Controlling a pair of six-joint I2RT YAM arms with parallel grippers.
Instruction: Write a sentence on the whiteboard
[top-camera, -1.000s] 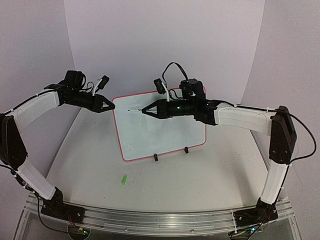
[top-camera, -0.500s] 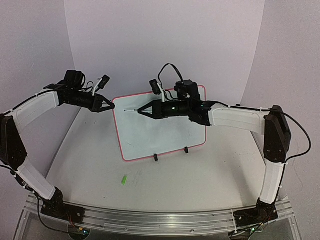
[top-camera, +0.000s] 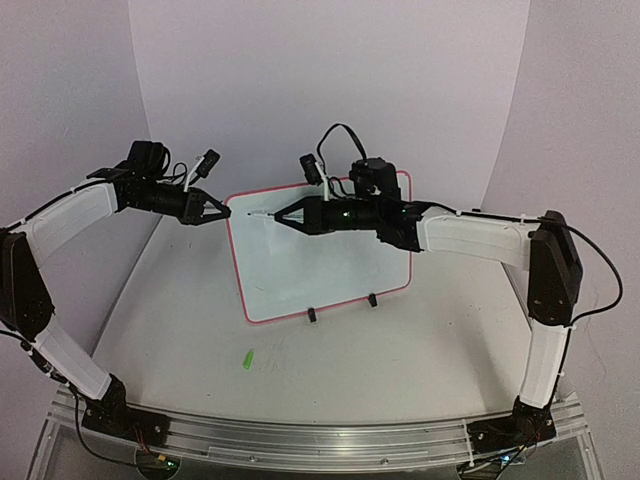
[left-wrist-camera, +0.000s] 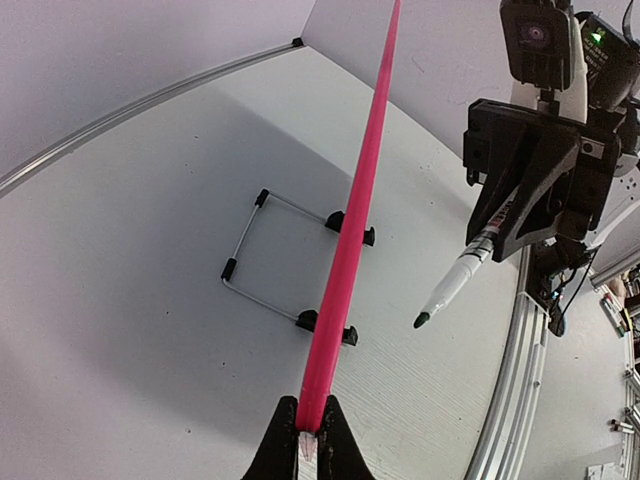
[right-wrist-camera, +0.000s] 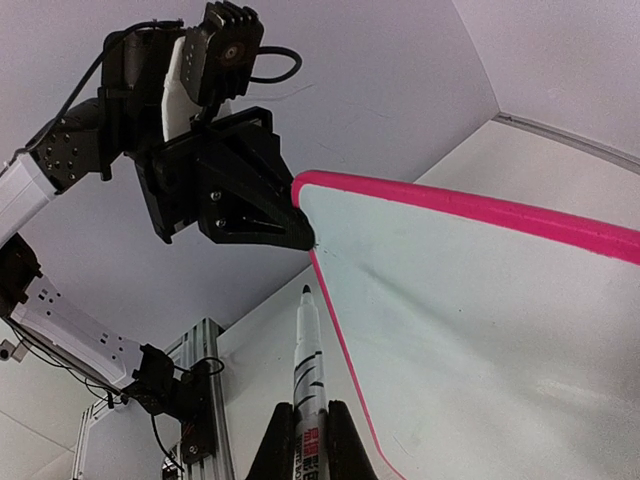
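The whiteboard (top-camera: 330, 265) stands tilted on its wire stand (left-wrist-camera: 262, 250), with a pink-red rim (left-wrist-camera: 352, 225) and a blank white face (right-wrist-camera: 480, 320). No sentence shows on it. My left gripper (top-camera: 224, 212) is shut on the board's top left corner, its jaws pinching the rim (left-wrist-camera: 308, 428). My right gripper (top-camera: 281, 214) is shut on a white marker (right-wrist-camera: 305, 365). The marker's green tip (left-wrist-camera: 421, 320) points at that same corner and hangs a little in front of the board's face, not touching it. The left gripper (right-wrist-camera: 285, 225) shows just beyond the tip.
A small green marker cap (top-camera: 247, 358) lies on the table in front of the board, to the left. Two black clips (top-camera: 342, 307) hold the board's lower edge. White curved walls close in the back and sides. An aluminium rail (top-camera: 300, 440) runs along the near edge.
My left gripper has kept hold of the board's top left corner. The right arm has carried the marker a little left and up toward that corner.
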